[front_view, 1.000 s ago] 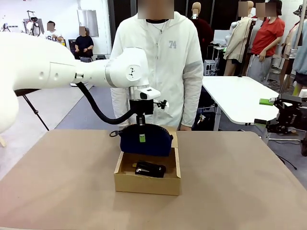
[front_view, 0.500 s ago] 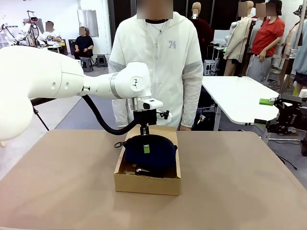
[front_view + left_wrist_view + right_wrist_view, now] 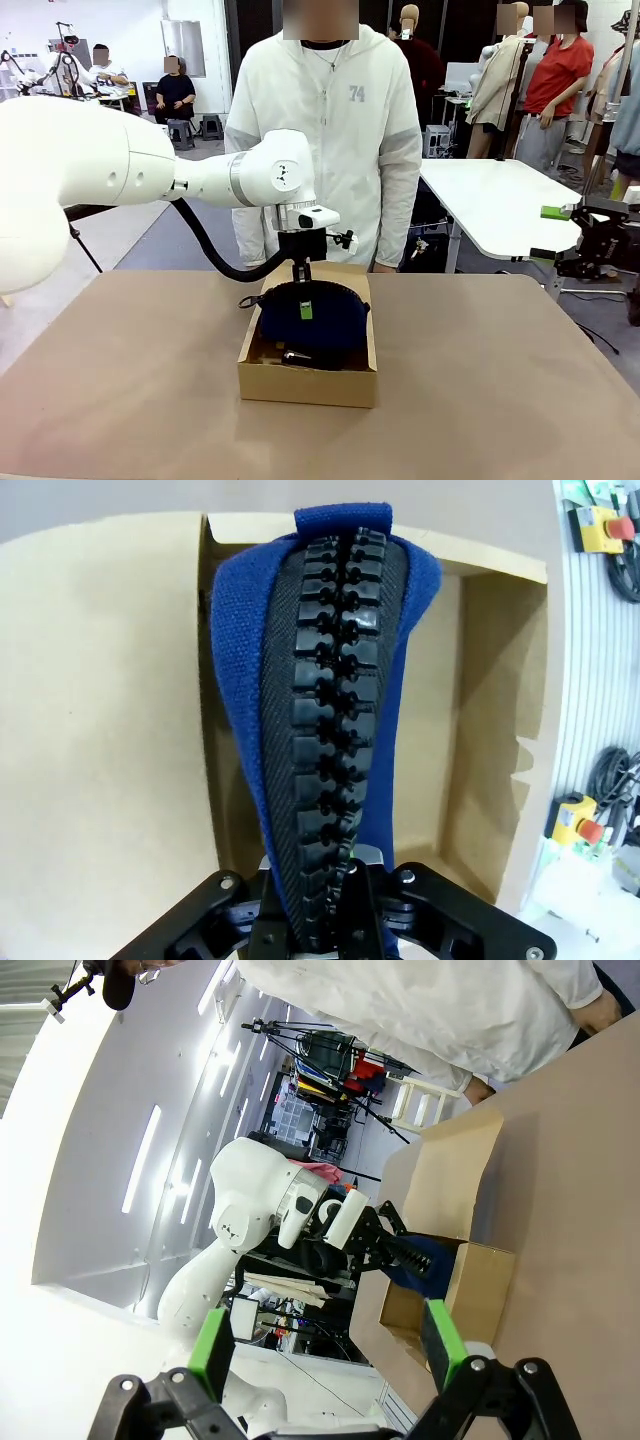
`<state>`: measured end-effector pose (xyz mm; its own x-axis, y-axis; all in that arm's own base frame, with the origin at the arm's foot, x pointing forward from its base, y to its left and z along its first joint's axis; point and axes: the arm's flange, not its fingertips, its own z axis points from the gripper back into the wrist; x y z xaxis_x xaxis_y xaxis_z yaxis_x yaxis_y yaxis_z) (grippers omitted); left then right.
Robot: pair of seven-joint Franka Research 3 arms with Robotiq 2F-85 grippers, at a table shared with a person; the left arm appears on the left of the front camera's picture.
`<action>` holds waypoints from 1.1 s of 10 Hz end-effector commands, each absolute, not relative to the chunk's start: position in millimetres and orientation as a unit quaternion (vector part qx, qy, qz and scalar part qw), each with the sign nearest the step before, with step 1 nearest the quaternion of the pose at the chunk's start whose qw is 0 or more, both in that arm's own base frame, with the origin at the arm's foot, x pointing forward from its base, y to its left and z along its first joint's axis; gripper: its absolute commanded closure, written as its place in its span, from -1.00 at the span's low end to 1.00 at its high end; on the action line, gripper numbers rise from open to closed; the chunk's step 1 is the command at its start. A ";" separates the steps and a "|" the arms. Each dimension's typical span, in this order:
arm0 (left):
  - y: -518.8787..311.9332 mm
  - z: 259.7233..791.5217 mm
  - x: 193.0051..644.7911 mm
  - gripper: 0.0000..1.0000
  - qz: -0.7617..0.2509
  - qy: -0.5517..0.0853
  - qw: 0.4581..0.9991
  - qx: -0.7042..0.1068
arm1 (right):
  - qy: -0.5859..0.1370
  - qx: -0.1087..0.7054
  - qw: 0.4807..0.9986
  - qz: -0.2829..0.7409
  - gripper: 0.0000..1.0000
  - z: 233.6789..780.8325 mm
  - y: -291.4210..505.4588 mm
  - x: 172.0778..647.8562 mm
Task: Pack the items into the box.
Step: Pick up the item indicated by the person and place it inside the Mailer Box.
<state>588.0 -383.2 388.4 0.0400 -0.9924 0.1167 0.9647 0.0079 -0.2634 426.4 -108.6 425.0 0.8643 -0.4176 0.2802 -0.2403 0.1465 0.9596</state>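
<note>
My left gripper (image 3: 303, 303) is shut on the top edge of the navy blue pouch (image 3: 312, 320), which hangs upright inside the open cardboard box (image 3: 305, 386). In the left wrist view the pouch's black zipper (image 3: 330, 730) runs up from my gripper (image 3: 325, 925), with the box wall (image 3: 490, 730) and flap lid (image 3: 100, 730) on either side. Under the pouch, a bit of the black stapler (image 3: 293, 355) shows on the box floor. My right gripper (image 3: 325, 1350) is open with nothing between its green pads, off to the table's right side (image 3: 548, 233).
A person in a white hooded jacket (image 3: 345, 130) stands at the far edge, right behind the box. The brown table (image 3: 500, 380) is bare to the left and right of the box. A white table (image 3: 490, 200) stands behind on the right.
My left gripper has come down and slightly right with the pouch, lowering it into the box over the stapler. It has held still for the last half second.
</note>
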 end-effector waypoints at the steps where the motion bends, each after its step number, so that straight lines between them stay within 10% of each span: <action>1: -385.4 373.5 566.5 1.00 -0.693 0.022 0.711 -0.114 | -0.253 0.654 0.711 -0.058 -1.00 427.4 -108.7 424.6; 8: -389.2 333.6 528.0 1.00 -0.691 0.000 0.717 -0.085 | -0.253 0.654 0.711 -0.058 -1.00 427.4 -108.7 424.6; 10: -386.8 335.8 531.5 -1.00 -0.693 0.002 0.714 -0.094 | -0.253 0.654 0.711 -0.058 -1.00 427.4 -108.7 424.6; 11: -385.8 337.0 530.0 -1.00 -0.694 0.006 0.714 -0.094 | -0.253 0.654 0.711 -0.058 -1.00 427.4 -108.7 424.6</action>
